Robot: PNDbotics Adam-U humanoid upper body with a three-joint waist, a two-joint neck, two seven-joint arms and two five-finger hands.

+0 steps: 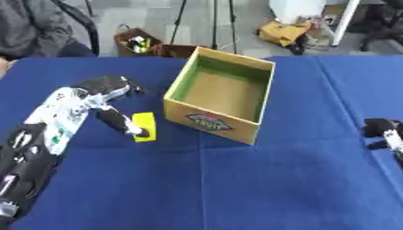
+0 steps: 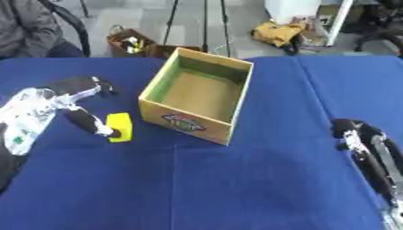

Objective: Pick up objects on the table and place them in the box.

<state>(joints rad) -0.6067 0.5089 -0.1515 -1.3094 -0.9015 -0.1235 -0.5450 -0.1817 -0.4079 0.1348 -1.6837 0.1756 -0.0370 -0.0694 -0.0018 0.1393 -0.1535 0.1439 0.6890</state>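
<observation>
A small yellow block [image 1: 145, 126] lies on the blue table, just left of the open cardboard box [image 1: 223, 94]. My left hand [image 1: 106, 90] hovers over the block's left side. Its thumb [image 1: 122, 121] reaches down and touches the block's near left corner, while the other fingers curve out toward the box, above and apart from the block. Nothing is held. The box is upright, empty inside, with green inner walls and a logo on its front. My right hand [image 2: 358, 134] hovers above the table at the right, fingers curled, holding nothing.
The blue table cloth [image 1: 236, 179] stretches wide in front of the box. Beyond the far edge sit a brown bag [image 1: 138, 42], tripod legs and a yellow bag [image 1: 285, 32]. A seated person shows at the top left corner.
</observation>
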